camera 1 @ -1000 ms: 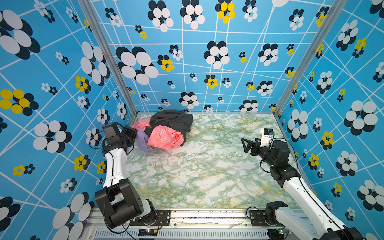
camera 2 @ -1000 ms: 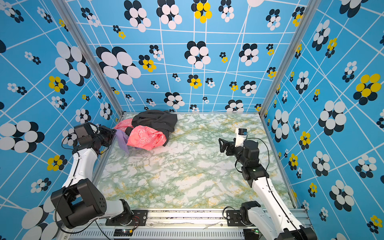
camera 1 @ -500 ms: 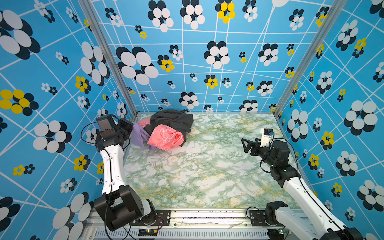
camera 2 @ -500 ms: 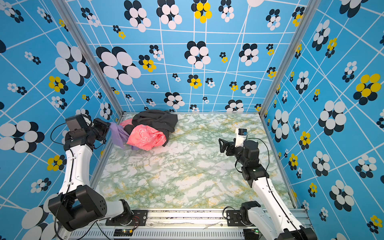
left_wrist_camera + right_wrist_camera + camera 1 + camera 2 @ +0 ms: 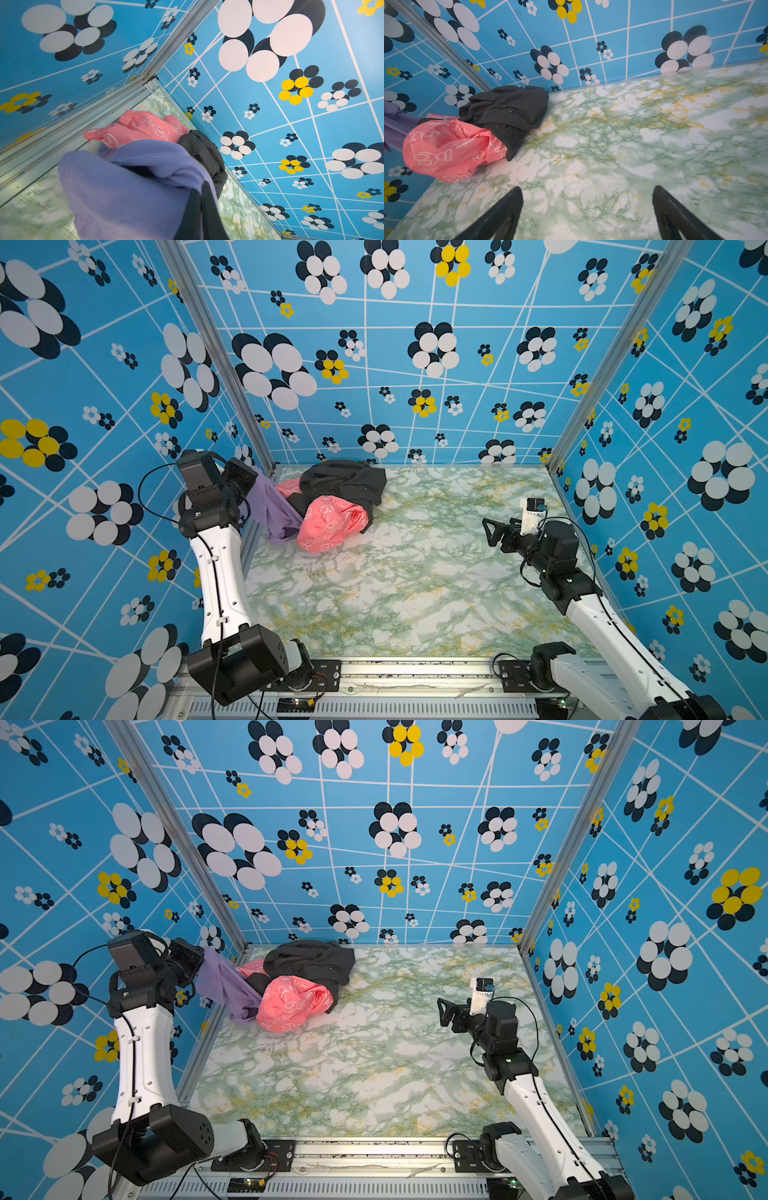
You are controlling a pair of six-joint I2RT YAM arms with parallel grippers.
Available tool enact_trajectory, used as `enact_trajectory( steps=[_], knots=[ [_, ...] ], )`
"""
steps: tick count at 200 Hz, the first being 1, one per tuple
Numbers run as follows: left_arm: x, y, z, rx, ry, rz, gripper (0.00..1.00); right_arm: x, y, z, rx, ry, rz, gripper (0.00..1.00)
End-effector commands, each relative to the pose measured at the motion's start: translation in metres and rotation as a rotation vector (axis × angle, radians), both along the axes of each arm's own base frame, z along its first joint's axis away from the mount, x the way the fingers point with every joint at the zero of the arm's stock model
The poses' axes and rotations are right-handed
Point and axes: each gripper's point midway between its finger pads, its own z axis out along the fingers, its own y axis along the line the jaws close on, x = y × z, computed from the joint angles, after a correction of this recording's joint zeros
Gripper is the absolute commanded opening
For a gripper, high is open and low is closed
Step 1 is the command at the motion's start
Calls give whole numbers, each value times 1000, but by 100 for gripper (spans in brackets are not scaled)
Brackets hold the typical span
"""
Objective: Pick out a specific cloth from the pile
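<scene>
Got the left hand [image 5: 202,199] clenched on one end of the cloth [image 5: 276,510], held up off the surface [image 5: 415,580] right by the left wall [image 5: 124,489]. Hangs from there as one long lavender strip, slanting down toward the pile [image 5: 340,497], low end bunched on the surface and pressed against the coral-pink cloth [image 5: 330,522]. Tucked under the pink, or just leaning on it? Can't tell from either top view. Looks to meet the black garment [image 5: 345,481] from above, and the left wrist view puts black fabric just behind the lavender fold.

So, long axis running straight from hand to pile. Probably best to pull along that same line, up and away from the pile, to slide the tail free without dragging the pink along. Going sideways seems riskier, but just guessing.

Right hand [image 5: 587,188] spread wide, holding nothing, hovering over the surface well apart from the pile on the right side, pointed roughly toward it. Way nearer on the left, no contest. Likely a one-arm job, unless the pink needs pinning down.
</scene>
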Motion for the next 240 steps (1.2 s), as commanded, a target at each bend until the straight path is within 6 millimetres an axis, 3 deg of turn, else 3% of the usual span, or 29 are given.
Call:
enact_trajectory(
  steps=[1, 32, 61, 105, 149, 165, 190, 197, 223, 240],
  knots=[
    [-6, -15, 58, 152, -129, -35, 0, 1, 2, 15, 10, -29, 1, 99],
    [5, -61, 58, 283, -107, -178, 0, 2, 3, 15, 11, -27, 1, 99],
    [14, -116, 31, 410, -53, -351, 0, 2, 3, 13, 12, -22, 2, 99],
    [10, -200, -48, 526, 75, -638, 0, 3, 3, 10, 8, -13, 3, 99],
    [-17, -268, -136, 653, 257, -918, 0, 6, 5, 7, 16, 1, 6, 99],
    [-27, -283, -161, 704, 318, -996, 10, 7, 6, 7, 21, 3, 8, 99],
    [-36, -295, -178, 750, 367, -1048, 42, 8, 7, 8, 20, 5, 9, 99],
    [-36, -294, -175, 745, 360, -1039, 56, 8, 7, 8, 19, 6, 9, 99],
    [-34, -287, -146, 715, 256, -942, 88, 8, 7, 7, 16, 6, 10, 99],
    [-34, -272, -119, 656, 167, -840, 98, 8, 7, 6, 16, 8, 10, 99]
  ],
)
